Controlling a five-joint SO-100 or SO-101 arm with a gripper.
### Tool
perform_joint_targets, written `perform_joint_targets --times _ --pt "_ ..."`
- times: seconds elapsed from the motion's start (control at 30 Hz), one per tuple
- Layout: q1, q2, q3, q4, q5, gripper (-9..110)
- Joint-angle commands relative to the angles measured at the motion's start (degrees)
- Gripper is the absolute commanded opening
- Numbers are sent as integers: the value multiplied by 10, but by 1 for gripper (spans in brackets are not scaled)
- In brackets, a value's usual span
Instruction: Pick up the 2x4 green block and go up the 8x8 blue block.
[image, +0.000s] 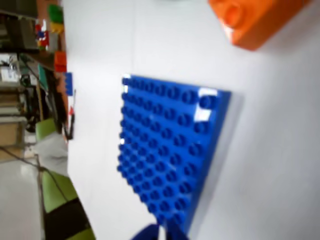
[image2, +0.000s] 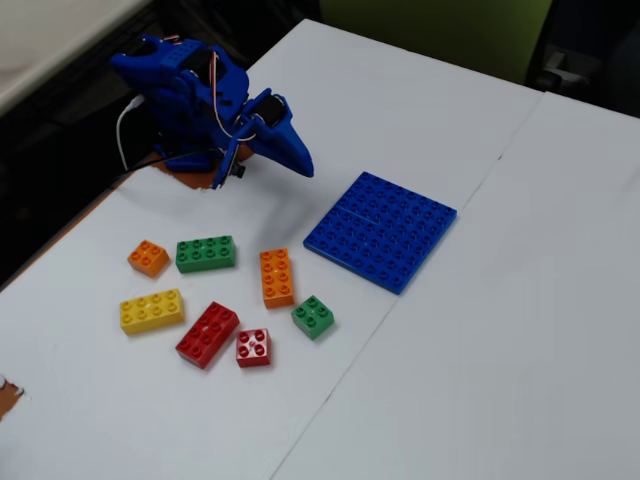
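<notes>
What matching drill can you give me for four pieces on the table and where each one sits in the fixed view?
Things:
1. 2x4 green block
2. 8x8 blue block
3. yellow brick
4. small green brick

Places:
A. farthest right, apart from the bricks
B. right of the small orange brick
C. leftmost of the bottom group
D. right of the small red brick

Pairs: 1-B, 2-A, 3-C, 4-D

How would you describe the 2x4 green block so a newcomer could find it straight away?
In the fixed view, start at the 8x8 blue block and look left to the cluster of bricks. The 2x4 green block lies beside the small orange brick; unlike the square green brick, it has eight studs.
</notes>
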Motion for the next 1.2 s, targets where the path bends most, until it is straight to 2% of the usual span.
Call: perform_joint_targets --times 0.0,0.1,0.27,0.37,0.47,0.63,0.8,0.93,1.03,1.17 --pt "5 23 23 -22 -184 0" --pt "6 23 23 -40 -382 0" --pt "4 23 23 -4 -612 0" --pt "2 23 18 28 -696 1" --pt "4 -30 -36 47 -730 3" --pt "30 -225 -265 149 -803 7" --pt "75 -377 -421 239 -943 9" --pt "140 -481 -541 348 -1119 11" --pt "214 -551 -626 427 -1315 13" --pt "320 -621 -670 439 -1559 16"
